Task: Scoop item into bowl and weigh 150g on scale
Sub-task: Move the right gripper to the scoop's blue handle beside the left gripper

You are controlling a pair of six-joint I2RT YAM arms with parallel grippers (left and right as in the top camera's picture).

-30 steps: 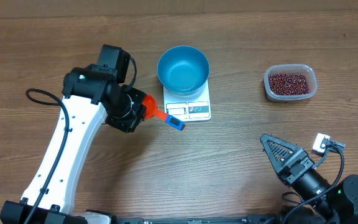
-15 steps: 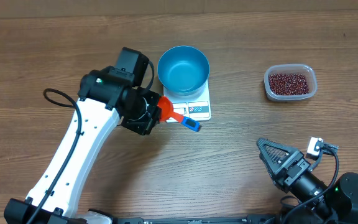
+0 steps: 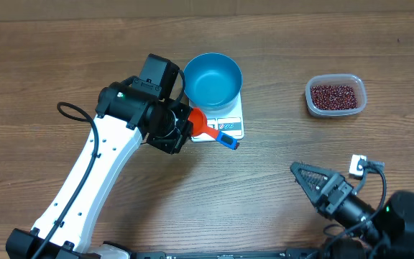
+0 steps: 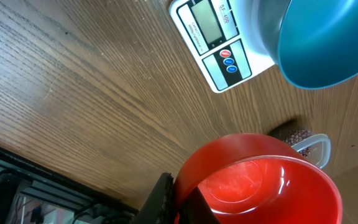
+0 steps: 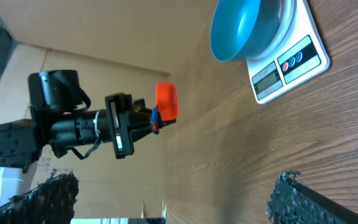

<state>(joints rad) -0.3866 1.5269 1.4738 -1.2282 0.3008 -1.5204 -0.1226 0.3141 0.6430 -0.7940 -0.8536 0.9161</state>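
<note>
1 blue bowl (image 3: 212,80) on scale (image 3: 228,125), just beside left tool (image 3: 187,126)

Scale (image 4: 253,59), front panel: model mark "SF-400" printed beside grey display (image 4: 205,25); adjacent fine print too sm. to read.

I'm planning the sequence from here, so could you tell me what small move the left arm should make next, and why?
Probably hold the scoop still so the right pincer can take it. The left pincer is shut on the scoop, which looks empty; the bowl on the scale holds nothing, and the beans are all in the tub.
</note>
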